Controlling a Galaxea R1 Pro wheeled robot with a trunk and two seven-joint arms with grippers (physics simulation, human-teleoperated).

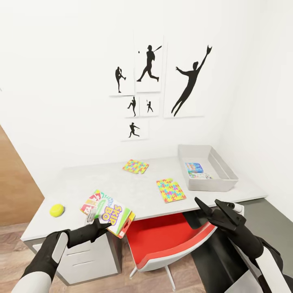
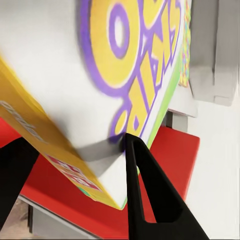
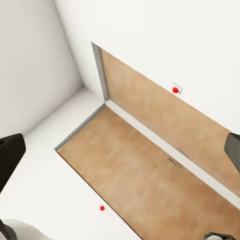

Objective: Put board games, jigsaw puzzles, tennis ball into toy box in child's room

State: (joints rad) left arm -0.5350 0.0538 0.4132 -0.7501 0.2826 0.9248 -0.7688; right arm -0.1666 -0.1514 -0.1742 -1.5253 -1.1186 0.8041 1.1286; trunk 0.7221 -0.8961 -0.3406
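My left gripper (image 1: 97, 221) is shut on a board game (image 1: 110, 211), a flat white, yellow and green box with purple lettering, held tilted over the table's (image 1: 101, 179) front edge. The left wrist view shows the game (image 2: 100, 75) close up between the black fingers (image 2: 145, 190). A tennis ball (image 1: 57, 210) lies at the table's left end. Two jigsaw puzzles (image 1: 136, 166) (image 1: 171, 190) lie flat mid-table. At the right end the grey toy box (image 1: 211, 185) holds a blue board game (image 1: 196, 169). My right gripper (image 1: 207, 202) hangs open and empty below that end.
A red chair (image 1: 167, 240) is tucked under the table in front of me. A grey drawer unit (image 1: 85, 256) stands under the left end. White walls close the back and right sides. A wooden door (image 3: 150, 150) shows past the right gripper's fingers.
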